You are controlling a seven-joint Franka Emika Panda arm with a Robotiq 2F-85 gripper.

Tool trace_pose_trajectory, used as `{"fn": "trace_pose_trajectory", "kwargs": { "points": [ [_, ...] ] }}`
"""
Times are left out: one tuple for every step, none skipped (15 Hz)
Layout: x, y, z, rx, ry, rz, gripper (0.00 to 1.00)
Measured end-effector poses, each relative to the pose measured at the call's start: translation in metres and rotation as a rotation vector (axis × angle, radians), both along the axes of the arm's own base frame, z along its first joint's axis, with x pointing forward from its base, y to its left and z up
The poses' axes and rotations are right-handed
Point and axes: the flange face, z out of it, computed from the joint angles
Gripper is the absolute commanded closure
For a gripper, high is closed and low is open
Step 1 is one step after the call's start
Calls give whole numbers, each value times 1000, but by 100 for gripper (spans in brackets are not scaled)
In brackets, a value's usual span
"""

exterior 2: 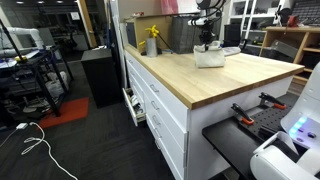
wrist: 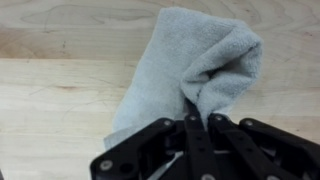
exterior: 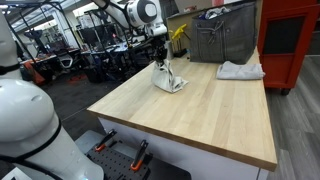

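Robotics lab or workshop: wood-topped counter [exterior: 210, 110] with drawers [exterior 2: 160, 105], red tool cabinet [exterior: 290, 40] beside counter, equipment racks [exterior: 50, 40] beyond counter.

In an exterior view the camera sits high off a corner of the worktop [exterior: 210, 110], at mid-range, facing diagonally across it, with the arm [exterior: 140, 12] at 12 o'clock.

In an exterior view the camera is lower and farther back in the aisle, facing along the drawer side of the worktop [exterior 2: 210, 75], with the arm [exterior 2: 205, 20] at 1 o'clock.

Both exterior views share the worktop, arm and grey towel [exterior: 170, 83] [exterior 2: 209, 58].

Wrist view: very close, looking down on the grey towel [wrist: 190, 60]. The gripper [wrist: 197, 118] enters from 6 o'clock.
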Motion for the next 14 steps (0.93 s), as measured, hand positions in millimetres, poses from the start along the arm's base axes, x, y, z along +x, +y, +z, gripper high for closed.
{"fn": "trace_pose_trajectory", "kwargs": {
  "points": [
    [2,-1,0,-1,-2,-7,98],
    [3,-1,-1,-2,-2,-18,98],
    [4,-1,-2,-2,0,-24,98],
    [4,-2,-4,-3,3,-38,98],
    [4,-2,-6,-3,6,-50,98],
    [4,-3,-8,-4,9,-66,98],
    [4,-4,-10,-5,13,-83,98],
    [4,-6,-13,-6,16,-101,98],
    [4,-7,-15,-6,20,-119,98],
    [4,-9,-17,-7,23,-139,98],
    [3,-10,-19,-9,25,-160,98],
    [3,-12,-20,-12,27,-188,98],
    [3,-14,-20,-17,26,-216,98],
    [3,-17,-20,-28,26,-241,69]
  ]
}}
